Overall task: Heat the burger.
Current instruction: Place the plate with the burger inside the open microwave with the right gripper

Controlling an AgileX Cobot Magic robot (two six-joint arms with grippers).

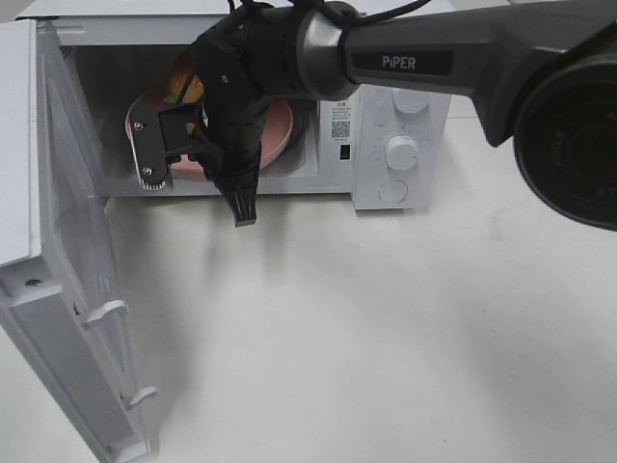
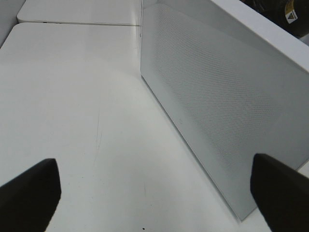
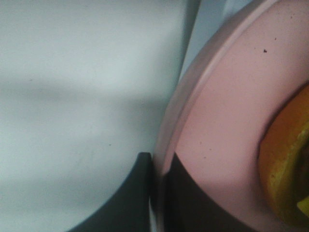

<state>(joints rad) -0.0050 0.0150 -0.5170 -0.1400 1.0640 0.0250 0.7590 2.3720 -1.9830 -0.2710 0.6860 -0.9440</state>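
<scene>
I see the burger (image 1: pixel 183 89) on the plate (image 1: pixel 281 135) inside the open microwave (image 1: pixel 400 106), mostly hidden behind the right arm. The right gripper (image 3: pixel 157 193) pinches the plate's rim. The left gripper (image 2: pixel 154 193) gapes wide beside the door (image 2: pixel 217 106).

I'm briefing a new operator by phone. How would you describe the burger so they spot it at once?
Find the white microwave with its door swung open. Inside sits a round pink plate, and the burger is on it, mostly hidden behind the robot arm. It is the only orange-brown and yellow thing in there.
</scene>
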